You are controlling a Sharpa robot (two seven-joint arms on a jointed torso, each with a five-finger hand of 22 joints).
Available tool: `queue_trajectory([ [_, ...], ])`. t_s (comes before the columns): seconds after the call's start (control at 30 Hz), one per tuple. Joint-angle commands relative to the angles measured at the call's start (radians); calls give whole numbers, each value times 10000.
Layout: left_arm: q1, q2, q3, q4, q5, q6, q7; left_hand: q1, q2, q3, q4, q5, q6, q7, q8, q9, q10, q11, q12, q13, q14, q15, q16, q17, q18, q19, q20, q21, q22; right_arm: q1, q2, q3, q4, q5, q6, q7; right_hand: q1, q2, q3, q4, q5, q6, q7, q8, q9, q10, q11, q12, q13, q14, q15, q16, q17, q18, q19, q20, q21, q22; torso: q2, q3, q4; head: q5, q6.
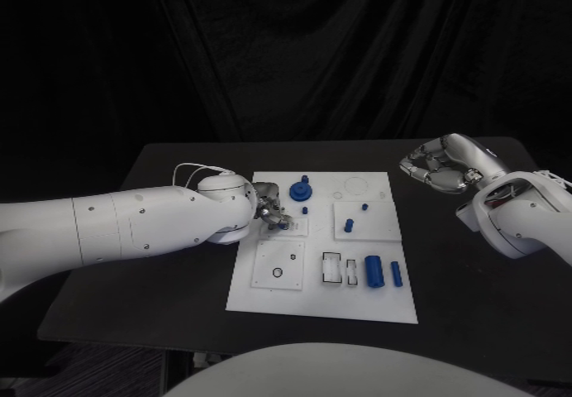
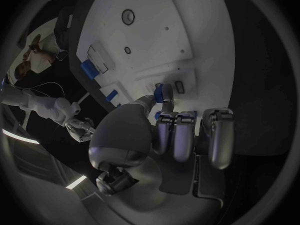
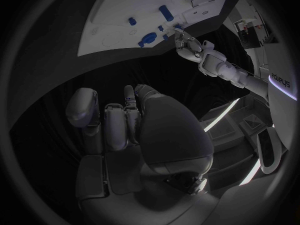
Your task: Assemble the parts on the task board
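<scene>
At the board's (image 1: pixel 321 310) near edge two blue cylinders (image 1: pixel 373 270) lie untouched beside slots. Further in, the left hand (image 1: pixel 269 213) pinches a small blue part (image 2: pixel 164 92) over the board's left side, apparently mid-placement; next comes aligning it. Beyond, the right hand (image 1: pixel 444 164) hangs clenched, empty.

- Black table (image 1: pixel 477 298), broad and matte, under the white plate, bare surface on every side of it.
- Dark curtain (image 1: pixel 310 66) in hanging folds behind the table's far edge.
- Grey floor (image 1: pixel 107 364) past the table's near left corner.
</scene>
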Motion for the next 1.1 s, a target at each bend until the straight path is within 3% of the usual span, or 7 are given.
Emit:
queue_trajectory([
  [0.03, -65, 5, -21, 18, 20, -241, 150, 41, -54, 75, 5, -4, 10, -11, -43, 1, 1041, -44, -7, 2629, 1074, -68, 26, 2633, -16, 56, -87, -38, 1456, -25, -12, 8, 13, -65, 5, -157, 17, -10, 31, 36, 20, -22, 11, -55, -12, -58, -3, -34, 683, 364, 49, -50, 559, 182, -36, 21, -69, 1111, 1, -4, -20, -25, 1],
  [0.53, -90, 45, -21, -25, 20, -252, 229, 27, -77, 198, -4, 8, 11, -5, -94, 8, 1041, -40, -7, 2629, 1074, -66, 26, 2633, -14, 52, -88, -47, 1451, -26, 13, 8, -9, -65, 27, -182, 17, -10, 31, 36, 20, -22, 11, -55, -12, -58, -3, -34, 683, 364, 49, -50, 559, 182, -36, 21, -69, 1111, -3, -15, 1, -168, 1],
  [1.1, -206, 94, -21, -57, 20, -116, 211, -14, -87, 279, 11, -22, 40, 2, -117, 20, 1041, -36, -7, 2629, 1074, -64, 26, 2633, -7, 33, -88, -69, 1429, -26, 23, 8, -68, -65, 43, -219, 21, -20, 42, 30, 14, -27, 9, -56, -13, -67, -4, -43, 673, 361, 50, -58, 552, 185, -39, 23, -87, 1109, -5, -8, -4, -98, 1],
])
